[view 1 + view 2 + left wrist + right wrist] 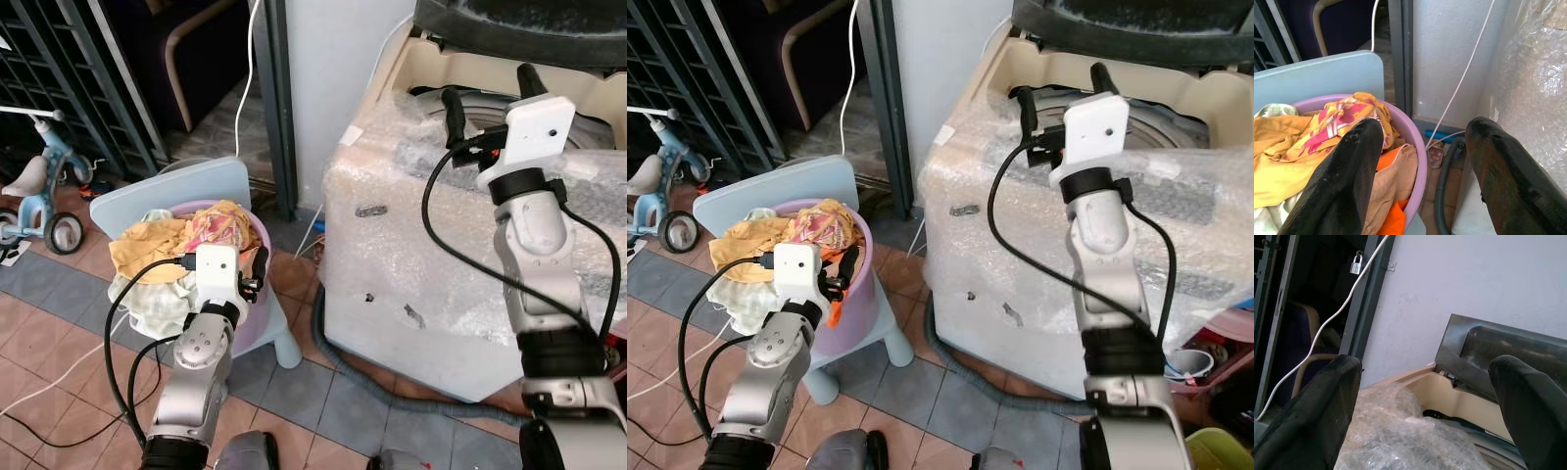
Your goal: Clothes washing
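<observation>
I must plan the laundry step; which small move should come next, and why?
Probably lower the open left gripper onto the yellow cloth in the purple plastic basin: it holds nothing, and the bubble-wrapped washing machine is already open.

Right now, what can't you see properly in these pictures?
- Inside of the bubble-wrapped white washing machine: in the eye views the right claw and the rim cover the drum.
- Bottom of the pile in the round purple plastic basket: yellow and orange clothes on top hide it.
- Small blue tricycle: cut off by the left eye view's edge.
</observation>
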`<state>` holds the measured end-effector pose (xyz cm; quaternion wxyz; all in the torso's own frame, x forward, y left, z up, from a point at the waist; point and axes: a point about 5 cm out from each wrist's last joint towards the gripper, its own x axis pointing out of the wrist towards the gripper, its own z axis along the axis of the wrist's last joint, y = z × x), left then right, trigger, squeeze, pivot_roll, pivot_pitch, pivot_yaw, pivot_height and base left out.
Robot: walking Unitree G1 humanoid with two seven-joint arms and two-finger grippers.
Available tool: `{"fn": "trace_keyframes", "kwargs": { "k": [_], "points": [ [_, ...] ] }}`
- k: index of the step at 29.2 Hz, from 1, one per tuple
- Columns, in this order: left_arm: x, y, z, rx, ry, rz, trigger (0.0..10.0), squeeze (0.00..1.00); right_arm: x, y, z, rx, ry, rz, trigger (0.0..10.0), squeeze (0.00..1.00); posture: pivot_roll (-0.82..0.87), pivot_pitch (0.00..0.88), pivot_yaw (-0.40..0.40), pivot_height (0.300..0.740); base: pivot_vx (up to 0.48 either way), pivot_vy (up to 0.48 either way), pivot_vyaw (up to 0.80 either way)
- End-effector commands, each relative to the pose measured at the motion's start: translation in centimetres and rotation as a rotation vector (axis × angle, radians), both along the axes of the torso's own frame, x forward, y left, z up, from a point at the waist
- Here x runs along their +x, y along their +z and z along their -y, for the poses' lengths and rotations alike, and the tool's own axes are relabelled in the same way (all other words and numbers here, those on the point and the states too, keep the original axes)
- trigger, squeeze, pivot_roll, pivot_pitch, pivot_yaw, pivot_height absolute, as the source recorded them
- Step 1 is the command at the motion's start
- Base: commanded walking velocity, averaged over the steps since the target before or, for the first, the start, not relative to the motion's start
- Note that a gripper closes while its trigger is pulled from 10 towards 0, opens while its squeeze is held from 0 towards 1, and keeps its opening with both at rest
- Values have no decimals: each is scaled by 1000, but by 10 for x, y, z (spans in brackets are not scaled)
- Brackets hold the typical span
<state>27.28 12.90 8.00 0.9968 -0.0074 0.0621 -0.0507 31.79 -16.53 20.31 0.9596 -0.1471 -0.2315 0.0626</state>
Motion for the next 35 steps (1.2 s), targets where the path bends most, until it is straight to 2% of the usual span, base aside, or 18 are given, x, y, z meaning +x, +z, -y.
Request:
{"fn": "trace_keyframes", "kwargs": {
  "k": [1,2,7,15,20,21,22,23,24,31,35],
  "points": [
    [-1,2,-3,4,17,3,10000,0,-7,13,-7,-39,10,65,10000,1000,-33,70,57,740,0,0,800],
    [0,2,-4,-1,13,-2,10000,0,-18,4,-21,-81,44,50,10000,1000,-36,73,63,740,0,0,800],
    [0,3,-2,2,-3,-1,10000,0,-33,-20,-39,-53,107,-64,10000,1000,-33,73,67,740,0,0,800],
    [0,6,-4,-3,20,4,10000,0,-36,-37,-48,5,130,-173,10000,1000,-13,74,66,740,0,0,800],
    [0,5,-5,-2,25,-3,10000,0,-32,-41,-48,59,138,-222,10000,1000,-12,72,65,740,0,399,640],
    [0,5,-5,-1,25,-2,10000,0,-32,-41,-49,57,147,-227,10000,761,-13,73,65,740,0,480,0],
    [0,5,-5,0,24,-1,10000,0,-32,-42,-50,50,158,-232,10000,639,-15,73,65,740,0,480,0],
    [0,5,-5,0,24,-2,10000,0,-32,-42,-50,49,163,-234,10000,145,-15,73,66,740,0,480,0],
    [0,5,-5,-1,24,-3,10000,0,-32,-42,-51,48,167,-237,10000,0,-16,74,66,740,0,480,0],
    [0,4,-5,6,20,-10,10000,0,-33,-45,-54,59,177,-261,10000,0,-18,78,71,740,0,480,0],
    [1,8,-2,-2,-2,25,10000,0,-34,-47,-55,69,188,-273,10000,0,-19,79,72,740,0,210,0]
  ]
}}
